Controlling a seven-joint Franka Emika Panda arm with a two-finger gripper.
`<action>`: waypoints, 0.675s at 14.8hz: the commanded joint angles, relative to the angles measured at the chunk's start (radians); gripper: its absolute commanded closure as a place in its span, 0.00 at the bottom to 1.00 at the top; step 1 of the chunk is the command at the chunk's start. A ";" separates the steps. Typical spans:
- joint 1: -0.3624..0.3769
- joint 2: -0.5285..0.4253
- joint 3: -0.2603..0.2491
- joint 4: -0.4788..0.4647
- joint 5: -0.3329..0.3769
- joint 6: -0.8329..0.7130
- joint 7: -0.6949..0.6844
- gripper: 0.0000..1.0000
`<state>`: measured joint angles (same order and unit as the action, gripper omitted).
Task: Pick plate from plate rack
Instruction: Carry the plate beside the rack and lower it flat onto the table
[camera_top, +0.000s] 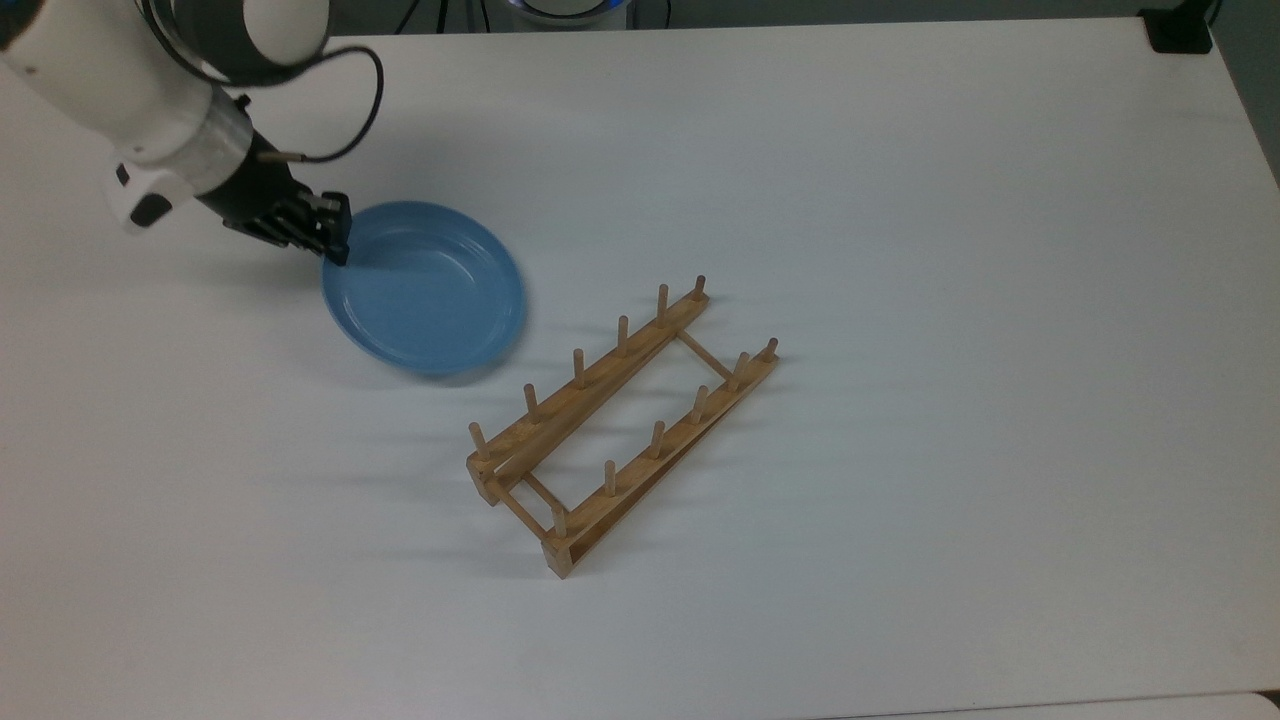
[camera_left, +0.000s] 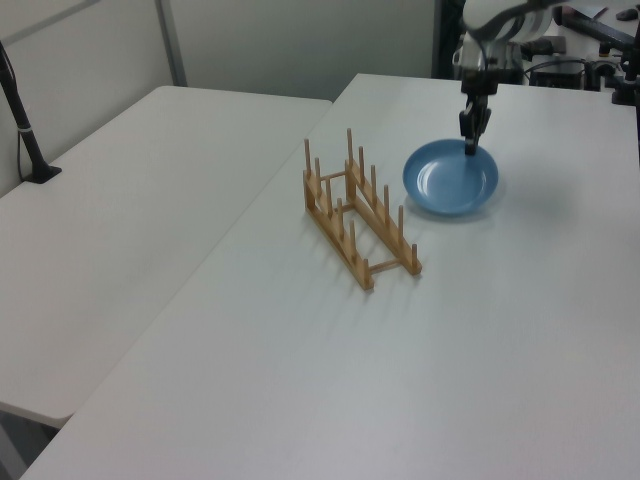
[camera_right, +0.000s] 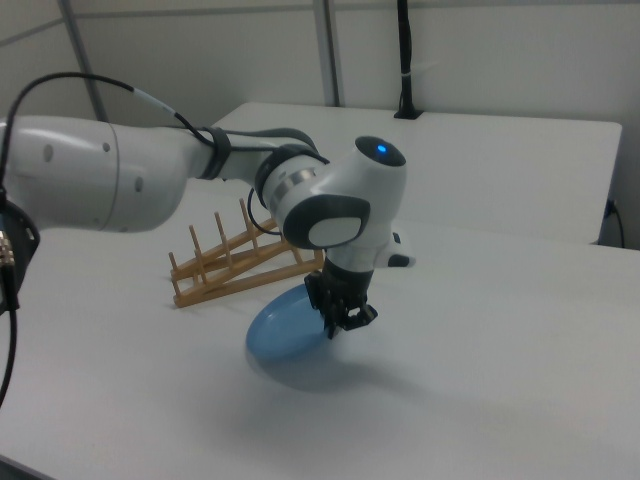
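Plate (camera_top: 425, 290) is sitting face-up and close to level, low over or on the white tabletop (camera_top: 900, 250), out of the rack; whether its underside is touching the surface cannot be told. In the top view, going from left to right, the white robot arm (camera_top: 120, 90) is reaching in from the upper left corner, with a black cable looping beside it. Next, the black pincer (camera_top: 338, 252) is clenching the plate's rim at the top view's upper left edge, one finger lying inside the rim. The light-blue plate is spreading out to the right of that grip, showing its round shallow bowl. Further right and lower, just beside the plate but apart from it, the wooden plate rack (camera_top: 620, 425) is lying diagonally, its two rails each carrying six upright pegs with nothing between them.

In the left view the rack (camera_left: 358, 212) is standing near the left view's middle, the plate (camera_left: 450, 180) is resting to its right, and the pincer (camera_left: 469, 148) is pointing straight down onto the plate's far rim.

In the right view the rack (camera_right: 235, 262) is showing behind the arm (camera_right: 110, 175), while the pincer (camera_right: 343, 322) is gripping the plate (camera_right: 290, 325) at its right edge.
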<state>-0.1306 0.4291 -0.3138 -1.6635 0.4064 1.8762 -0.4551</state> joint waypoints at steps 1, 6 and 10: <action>0.009 0.025 -0.005 -0.015 0.025 0.031 -0.053 1.00; 0.005 0.027 -0.008 -0.053 0.016 0.064 -0.099 0.52; -0.006 0.001 -0.014 -0.044 -0.023 0.058 -0.083 0.08</action>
<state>-0.1382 0.4692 -0.3179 -1.6886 0.4151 1.9149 -0.5259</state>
